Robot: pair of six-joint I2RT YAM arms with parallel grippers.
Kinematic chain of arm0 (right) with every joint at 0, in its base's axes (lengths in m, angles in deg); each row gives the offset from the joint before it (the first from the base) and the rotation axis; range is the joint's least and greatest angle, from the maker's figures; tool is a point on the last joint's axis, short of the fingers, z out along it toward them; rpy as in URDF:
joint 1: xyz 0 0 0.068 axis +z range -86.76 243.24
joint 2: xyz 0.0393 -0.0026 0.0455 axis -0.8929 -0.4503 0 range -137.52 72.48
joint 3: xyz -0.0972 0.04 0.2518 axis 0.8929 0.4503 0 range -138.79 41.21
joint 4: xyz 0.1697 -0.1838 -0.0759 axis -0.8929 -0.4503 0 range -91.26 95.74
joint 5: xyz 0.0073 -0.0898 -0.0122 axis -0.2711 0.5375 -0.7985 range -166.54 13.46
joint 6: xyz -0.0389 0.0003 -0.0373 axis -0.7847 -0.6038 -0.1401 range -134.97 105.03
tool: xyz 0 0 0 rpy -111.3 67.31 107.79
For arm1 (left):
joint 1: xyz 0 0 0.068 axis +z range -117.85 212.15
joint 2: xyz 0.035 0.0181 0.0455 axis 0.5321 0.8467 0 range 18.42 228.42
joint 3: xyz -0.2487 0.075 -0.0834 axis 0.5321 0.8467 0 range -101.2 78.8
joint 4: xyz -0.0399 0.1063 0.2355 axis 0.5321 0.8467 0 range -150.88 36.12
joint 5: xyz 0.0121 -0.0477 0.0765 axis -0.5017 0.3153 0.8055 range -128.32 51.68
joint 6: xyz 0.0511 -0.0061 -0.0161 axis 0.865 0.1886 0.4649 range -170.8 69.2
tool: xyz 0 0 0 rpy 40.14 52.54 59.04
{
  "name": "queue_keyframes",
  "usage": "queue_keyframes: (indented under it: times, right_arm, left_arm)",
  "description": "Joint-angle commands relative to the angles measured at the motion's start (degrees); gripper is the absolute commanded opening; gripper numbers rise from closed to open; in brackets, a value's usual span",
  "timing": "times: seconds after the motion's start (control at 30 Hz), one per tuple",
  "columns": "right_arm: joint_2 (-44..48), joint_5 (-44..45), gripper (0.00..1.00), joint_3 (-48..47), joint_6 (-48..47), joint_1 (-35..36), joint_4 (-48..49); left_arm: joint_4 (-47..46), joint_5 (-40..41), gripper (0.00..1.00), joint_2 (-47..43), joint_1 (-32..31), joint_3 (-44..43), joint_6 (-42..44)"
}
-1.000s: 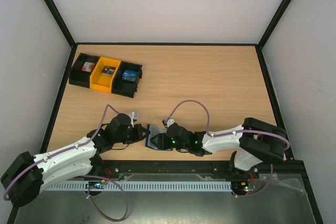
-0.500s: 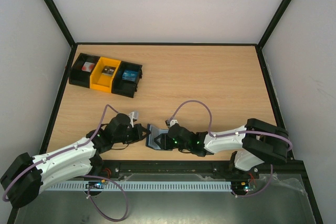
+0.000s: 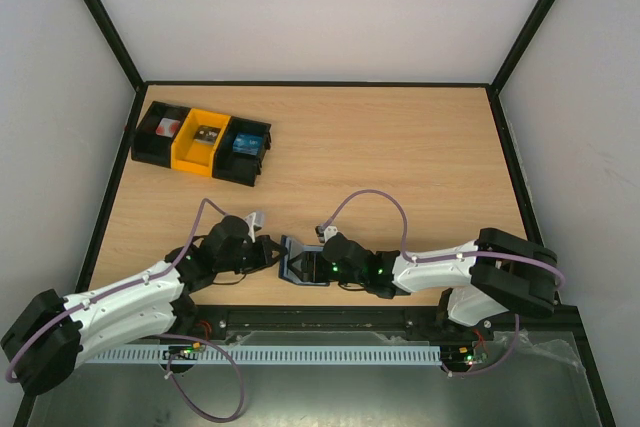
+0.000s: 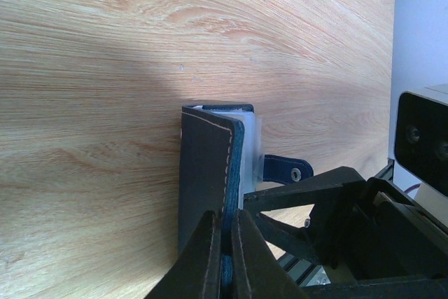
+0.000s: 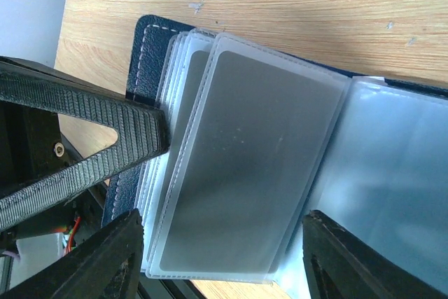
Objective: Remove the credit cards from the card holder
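A small dark blue folding card holder (image 3: 298, 265) sits open close to the near edge of the pale wooden surface (image 3: 400, 167), a little left of that edge's middle, between the two arms. The left claw (image 4: 225, 218) is closed tight on the stitched outer cover, which stands on edge in the left wrist view, with the closing tab (image 4: 285, 168) sticking out beyond it. The right claw (image 5: 224, 222) is spread wide, one finger at either side of a fanned stack of clear plastic sleeves (image 5: 238, 152) that spills from the card holder; it has hold of nothing. The top sleeve looks grey and cloudy, and whether it carries a card cannot be told. A row of black and yellow bins (image 3: 203, 142) lies well apart, by the far left corner.
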Motion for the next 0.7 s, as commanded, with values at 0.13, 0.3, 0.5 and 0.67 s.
queue_keyframes:
  times: [0.13, 0.3, 0.5, 0.67]
  right_arm:
    - [-0.9, 0.6, 0.64, -0.3, 0.5, 0.3, 0.8]
    - [-1.9, 0.5, 0.64, -0.9, 0.4, 0.3, 0.5]
    - [-2.8, 0.4, 0.64, -1.2, 0.6, 0.3, 0.0]
    - [-1.9, 1.9, 0.63, -0.9, 0.5, 0.3, -2.0]
  left_arm:
    - [-1.8, -0.4, 0.03, 0.0, -0.2, -0.8, -0.4]
    - [-1.8, -0.5, 0.03, 0.2, -0.2, -0.9, -0.3]
    - [-1.8, -0.5, 0.03, 0.1, -0.2, -0.7, -0.4]
    - [-1.8, -0.4, 0.03, -0.2, -0.2, -0.4, -0.6]
